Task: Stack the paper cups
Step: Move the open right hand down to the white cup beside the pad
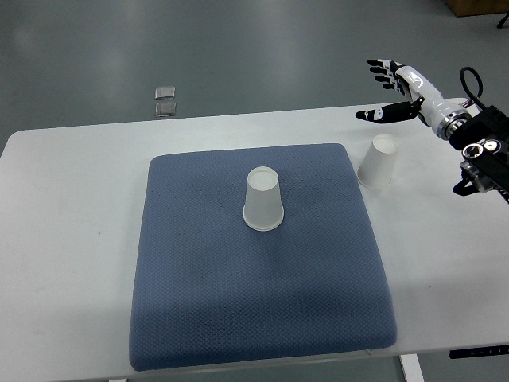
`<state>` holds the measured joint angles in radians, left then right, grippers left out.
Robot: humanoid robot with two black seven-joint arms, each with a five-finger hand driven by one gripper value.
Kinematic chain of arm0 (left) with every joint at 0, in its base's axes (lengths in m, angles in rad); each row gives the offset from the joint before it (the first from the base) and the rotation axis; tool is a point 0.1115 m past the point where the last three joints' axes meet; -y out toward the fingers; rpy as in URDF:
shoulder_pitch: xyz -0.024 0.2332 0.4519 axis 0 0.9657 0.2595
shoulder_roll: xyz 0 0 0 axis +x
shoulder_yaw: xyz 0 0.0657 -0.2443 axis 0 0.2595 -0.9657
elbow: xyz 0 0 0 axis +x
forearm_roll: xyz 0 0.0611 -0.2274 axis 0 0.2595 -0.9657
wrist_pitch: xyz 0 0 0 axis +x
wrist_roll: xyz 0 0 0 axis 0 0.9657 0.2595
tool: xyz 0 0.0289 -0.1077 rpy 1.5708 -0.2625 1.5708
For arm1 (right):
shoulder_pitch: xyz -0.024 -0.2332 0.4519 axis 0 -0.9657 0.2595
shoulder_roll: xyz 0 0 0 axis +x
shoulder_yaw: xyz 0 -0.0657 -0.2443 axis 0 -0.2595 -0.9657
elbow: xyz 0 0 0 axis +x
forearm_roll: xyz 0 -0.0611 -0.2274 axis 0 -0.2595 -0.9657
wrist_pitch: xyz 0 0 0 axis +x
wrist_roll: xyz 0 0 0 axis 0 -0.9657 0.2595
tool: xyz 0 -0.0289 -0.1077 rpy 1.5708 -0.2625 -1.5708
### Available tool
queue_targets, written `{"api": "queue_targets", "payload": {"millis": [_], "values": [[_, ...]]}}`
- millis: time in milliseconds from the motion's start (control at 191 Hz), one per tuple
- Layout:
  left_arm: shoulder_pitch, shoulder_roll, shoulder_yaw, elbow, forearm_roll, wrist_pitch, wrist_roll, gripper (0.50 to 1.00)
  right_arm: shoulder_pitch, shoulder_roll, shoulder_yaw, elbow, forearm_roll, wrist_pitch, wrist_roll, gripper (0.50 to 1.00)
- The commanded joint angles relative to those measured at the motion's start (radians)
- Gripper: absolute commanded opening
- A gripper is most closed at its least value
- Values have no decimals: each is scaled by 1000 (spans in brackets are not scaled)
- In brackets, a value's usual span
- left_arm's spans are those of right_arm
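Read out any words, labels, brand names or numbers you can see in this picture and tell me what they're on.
None: no readable text anywhere in this view.
Paper cup on the blue mat: plain white, no print.
Paper cup on the table beside the mat: plain white, no print.
Two small squares on the floor: too small to tell if they carry any marking.
Right robot hand: no lettering visible.

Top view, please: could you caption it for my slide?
Open right hand hovers above paper cup beside blue mat.
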<state>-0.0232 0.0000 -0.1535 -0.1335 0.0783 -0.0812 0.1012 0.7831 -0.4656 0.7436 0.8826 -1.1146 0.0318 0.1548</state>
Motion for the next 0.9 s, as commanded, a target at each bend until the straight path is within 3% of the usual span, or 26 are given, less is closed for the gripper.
{"api": "queue_targets", "payload": {"millis": [0,131,304,897], "values": [[0,0,0,0,0,0,0,1000,31,-42,-32,-1,-62,82,2,921],[0,0,0,0,0,0,0,1000,54,-65,-43,-1,-160,166,2,921],[-1,0,0,0,0,0,0,1000,81,-70,-73,-5,-264,224,2,921],[0,0,0,0,0,0,0,1000,156,-34,-274,-122,-416,217,14,921]]}}
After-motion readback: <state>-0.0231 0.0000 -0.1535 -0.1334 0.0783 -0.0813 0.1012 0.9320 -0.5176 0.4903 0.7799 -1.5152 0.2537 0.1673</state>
